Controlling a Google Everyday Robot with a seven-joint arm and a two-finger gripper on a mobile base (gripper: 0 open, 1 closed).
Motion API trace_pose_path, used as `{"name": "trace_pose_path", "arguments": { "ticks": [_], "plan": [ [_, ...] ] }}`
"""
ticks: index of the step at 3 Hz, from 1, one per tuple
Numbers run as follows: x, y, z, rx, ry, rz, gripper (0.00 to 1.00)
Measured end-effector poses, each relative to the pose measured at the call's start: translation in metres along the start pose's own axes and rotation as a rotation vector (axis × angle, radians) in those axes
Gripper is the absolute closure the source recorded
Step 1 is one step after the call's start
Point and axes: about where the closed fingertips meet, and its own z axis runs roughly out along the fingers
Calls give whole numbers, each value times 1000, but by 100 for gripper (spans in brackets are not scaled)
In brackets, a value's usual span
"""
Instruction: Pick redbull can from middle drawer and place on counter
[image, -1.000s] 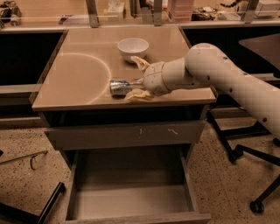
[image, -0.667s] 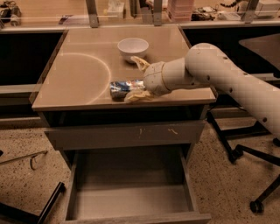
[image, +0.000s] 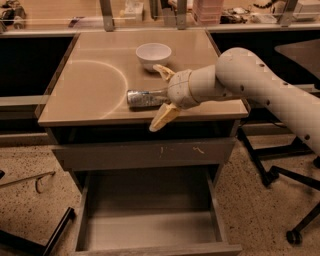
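Observation:
The redbull can (image: 142, 98) lies on its side on the beige counter (image: 95, 85), near the front edge. My gripper (image: 163, 95) is at the can's right end. It is open, with one pale finger (image: 162, 71) behind the can and the other (image: 163, 118) in front, past the counter's edge. The can's right end lies between them. The middle drawer (image: 150, 225) is pulled out below. Its grey floor is bare.
A white bowl (image: 153, 54) stands on the counter behind the gripper. A closed grey drawer front with pale scratches (image: 145, 152) is above the open drawer. A chair base (image: 290, 200) is at right. A cluttered shelf (image: 210, 10) runs along the back. Black bars (image: 40, 240) lie on the floor at left.
The fingers were open at the can and are still wide apart. The can stays lying on the counter in about the same place.

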Motion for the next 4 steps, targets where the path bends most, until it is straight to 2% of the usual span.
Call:
{"name": "trace_pose_path", "arguments": {
  "ticks": [1, 2, 3, 4],
  "plan": [
    [-22, -2, -33, 39, 61, -23, 0],
    [-46, 6, -113, 140, 208, -3, 0],
    [-86, 9, -199, 271, 347, -28, 0],
    [-133, 13, -275, 416, 442, -83, 0]
  ]
}}
